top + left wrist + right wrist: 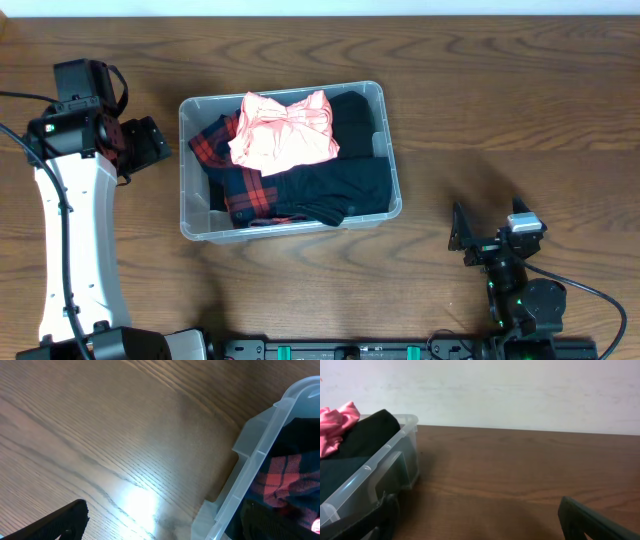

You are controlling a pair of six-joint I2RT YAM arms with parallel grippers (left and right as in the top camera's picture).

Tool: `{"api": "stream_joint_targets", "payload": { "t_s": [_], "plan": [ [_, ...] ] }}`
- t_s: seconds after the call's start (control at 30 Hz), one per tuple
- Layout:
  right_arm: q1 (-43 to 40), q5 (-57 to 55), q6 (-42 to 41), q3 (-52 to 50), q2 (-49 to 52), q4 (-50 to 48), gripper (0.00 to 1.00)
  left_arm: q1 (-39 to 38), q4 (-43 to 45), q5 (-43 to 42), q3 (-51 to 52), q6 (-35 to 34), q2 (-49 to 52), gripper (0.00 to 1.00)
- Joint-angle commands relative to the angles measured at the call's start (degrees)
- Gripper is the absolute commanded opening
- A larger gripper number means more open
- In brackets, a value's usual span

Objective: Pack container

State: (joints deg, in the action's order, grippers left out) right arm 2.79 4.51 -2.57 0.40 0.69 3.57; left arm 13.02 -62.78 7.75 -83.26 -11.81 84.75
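The clear container stands mid-table, filled with clothes: a pink garment on top, a red-and-black plaid piece at the left, black fabric at the right. My left gripper hovers open just off the container's left wall, holding nothing. In the left wrist view the container's rim and the plaid piece show at the right, and the left gripper spans bare wood. My right gripper stands open and empty, low to the container's right. Its own view shows the container at the left.
Brown wooden table all round the container. A pale wall rises behind the table's far edge in the right wrist view. The left arm's white link runs along the table's left side.
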Motion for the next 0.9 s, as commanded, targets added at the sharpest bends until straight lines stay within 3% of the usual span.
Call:
{"api": "stream_joint_targets", "payload": {
  "t_s": [0.0,0.37,0.6,0.7,0.87],
  "plan": [
    [-0.48,0.04,-0.72,-0.09,-0.35,0.24,0.99,0.70,-0.02,0.44,0.28,-0.11,-0.94,0.98],
    [-0.48,0.04,-0.72,-0.09,-0.35,0.24,0.99,-9.31,-0.33,0.46,13.46,-0.09,-22.73,0.98],
    [-0.48,0.04,-0.72,-0.09,-0.35,0.24,0.99,-9.62,-0.33,-3.74,26.14,-0.11,-38.88,0.98],
    [-0.48,0.04,-0.72,-0.09,-0.35,0.24,0.99,-9.62,6.14,-3.69,31.74,-0.09,-45.59,0.98],
    [-0.48,0.04,-0.72,-0.09,-0.35,0.24,0.99,-9.57,25.16,-3.74,42.82,0.83,-56.37,0.98]
  ]
}}
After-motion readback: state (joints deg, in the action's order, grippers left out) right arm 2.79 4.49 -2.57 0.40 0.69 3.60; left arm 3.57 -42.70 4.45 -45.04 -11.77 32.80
